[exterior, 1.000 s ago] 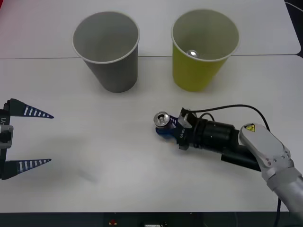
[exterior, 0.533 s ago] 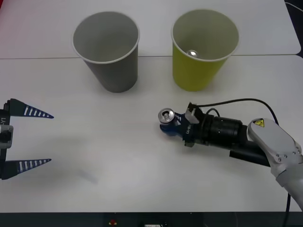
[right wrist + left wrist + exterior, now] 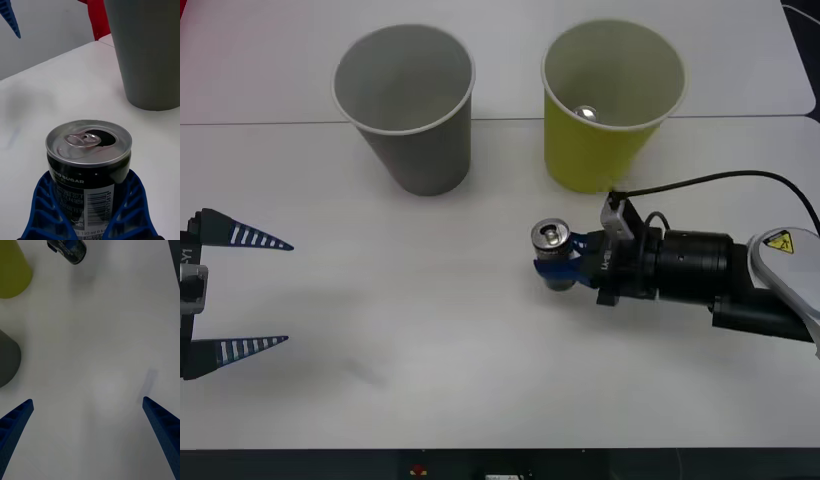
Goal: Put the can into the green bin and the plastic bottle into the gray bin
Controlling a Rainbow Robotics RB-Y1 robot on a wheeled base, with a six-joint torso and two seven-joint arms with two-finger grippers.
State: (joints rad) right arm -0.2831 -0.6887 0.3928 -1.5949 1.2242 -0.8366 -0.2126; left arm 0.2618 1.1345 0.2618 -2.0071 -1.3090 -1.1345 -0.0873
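Overhead front view looking down on the counter (image 3: 430, 340); wrist views closer, sharing the can (image 3: 89, 157) and gray bin (image 3: 150, 52).

The right end effector (image 3: 558, 266), clamped on the can (image 3: 552, 240), has drawn back rightward toward the green bin (image 3: 605, 110).

White table (image 3: 430, 330) — gray bin (image 3: 408, 110), green bin (image 3: 605, 115)

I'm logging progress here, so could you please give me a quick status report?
Right gripper shut on the can, upright, near the green bin. Left gripper open, idle at table's left. Path to bin unobstructed.
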